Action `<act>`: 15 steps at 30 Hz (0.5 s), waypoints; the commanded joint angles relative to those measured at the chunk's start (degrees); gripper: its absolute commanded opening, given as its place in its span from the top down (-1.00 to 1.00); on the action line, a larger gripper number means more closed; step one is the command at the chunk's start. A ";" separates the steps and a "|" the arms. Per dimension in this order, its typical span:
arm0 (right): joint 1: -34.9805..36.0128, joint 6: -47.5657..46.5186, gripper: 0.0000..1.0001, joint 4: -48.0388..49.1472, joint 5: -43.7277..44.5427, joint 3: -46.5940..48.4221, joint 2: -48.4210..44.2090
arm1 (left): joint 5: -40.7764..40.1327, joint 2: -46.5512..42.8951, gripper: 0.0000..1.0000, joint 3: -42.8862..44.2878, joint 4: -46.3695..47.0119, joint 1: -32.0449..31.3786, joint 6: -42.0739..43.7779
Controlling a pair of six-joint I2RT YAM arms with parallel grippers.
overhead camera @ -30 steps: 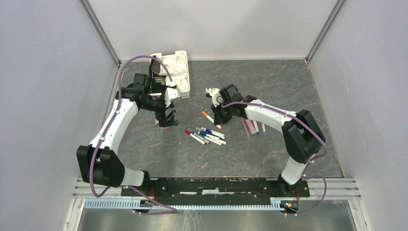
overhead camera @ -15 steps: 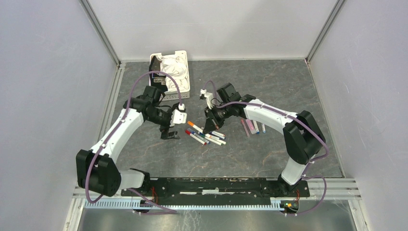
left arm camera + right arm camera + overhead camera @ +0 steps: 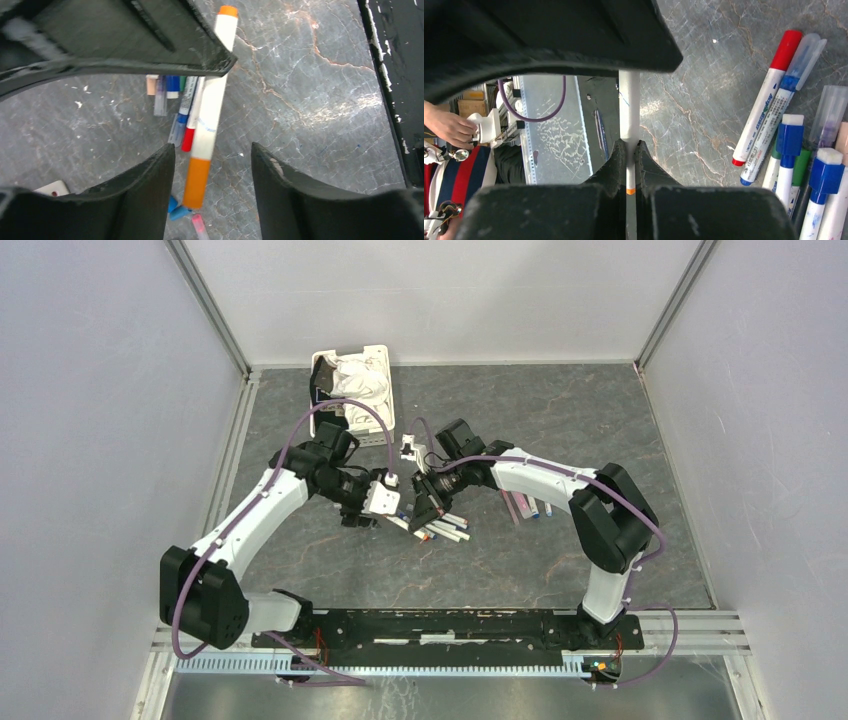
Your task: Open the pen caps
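The orange cap (image 3: 196, 182) is still seated on its orange-capped pen (image 3: 212, 115), which is held up off the worktop (image 3: 600, 420) near its middle, above the loose pile of pens (image 3: 440, 528). The right claw (image 3: 630, 147) is clamped shut on the white barrel toward the pen's uncapped end, so the capped end points straight into the left claw (image 3: 212, 150). That claw's jaws stand on either side of the cap with a clear gap on each side, so it is open and grips nothing yet. A second ago the left arm was back beside the basket (image 3: 388, 405) in the far left corner with its jaws at their widest, and the right arm was carrying the pen farther from it. Since then both arms have swung in to meet over the pile, and the left jaws have begun to narrow. By my reading, the approach is finished and the pinch on the cap comes next, followed by a straight pull apart along the pen's length. The other pens in the pile appear to keep their caps, so most of the work remains.
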 commanded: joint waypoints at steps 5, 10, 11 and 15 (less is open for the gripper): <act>0.12 -1.44 1.00 -1.20 -1.75 3.31 1.11 | -4.67 0.87 0.16 -1.17 0.89 -1.76 2.19; 0.18 -2.73 1.00 -3.12 -1.20 3.89 1.78 | -6.98 0.60 0.45 -0.94 1.04 -2.01 2.48; 0.15 -2.53 1.00 -2.94 -1.28 4.00 2.01 | -6.85 0.40 0.58 -0.87 1.03 -2.09 2.45; 0.49 0.66 0.53 0.52 -2.19 3.82 2.21 | -6.39 -0.05 0.96 -0.74 1.23 -3.51 1.10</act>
